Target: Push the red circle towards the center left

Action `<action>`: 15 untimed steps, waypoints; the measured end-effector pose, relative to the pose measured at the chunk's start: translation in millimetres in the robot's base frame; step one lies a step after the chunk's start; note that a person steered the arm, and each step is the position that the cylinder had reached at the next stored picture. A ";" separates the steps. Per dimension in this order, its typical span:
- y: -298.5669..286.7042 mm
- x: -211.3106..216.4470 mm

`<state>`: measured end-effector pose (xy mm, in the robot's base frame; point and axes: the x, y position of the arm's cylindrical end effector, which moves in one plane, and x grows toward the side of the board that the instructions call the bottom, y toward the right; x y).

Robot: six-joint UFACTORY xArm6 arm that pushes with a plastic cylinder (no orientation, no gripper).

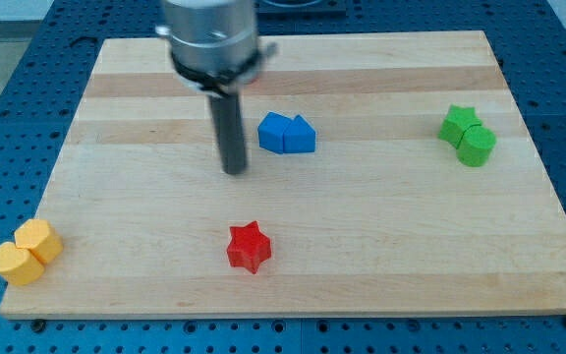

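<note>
Seems to be at the approach stage, with no contact made yet. Can find the red circle partly behind the arm at upper centre; can find one other red block, the red star (249, 246), lying low in the frame just left of centre. Cannot rule out something else hidden behind the arm's body at upper centre.

Next move, as a judgement: calls for getting round to the right-hand side of the red circle, then sweeping leftward toward the frame's middle left, keeping clear of the blue blocks (286, 134).

End effector: a plain rod, so nothing to open or close, and nothing held. Ends at my tip (234, 172), just left of the blue blocks without touching them, well above the red star, and far from the green star (457, 122), green cylinder (477, 147) and yellow blocks (28, 252).
</note>
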<state>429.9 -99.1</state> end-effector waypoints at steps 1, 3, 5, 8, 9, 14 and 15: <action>-39.5 -70.0; -46.9 -231.9; 44.6 -229.7; 28.8 -141.5; 12.0 -141.5; -69.3 -89.9; -68.5 -65.3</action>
<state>364.6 -167.7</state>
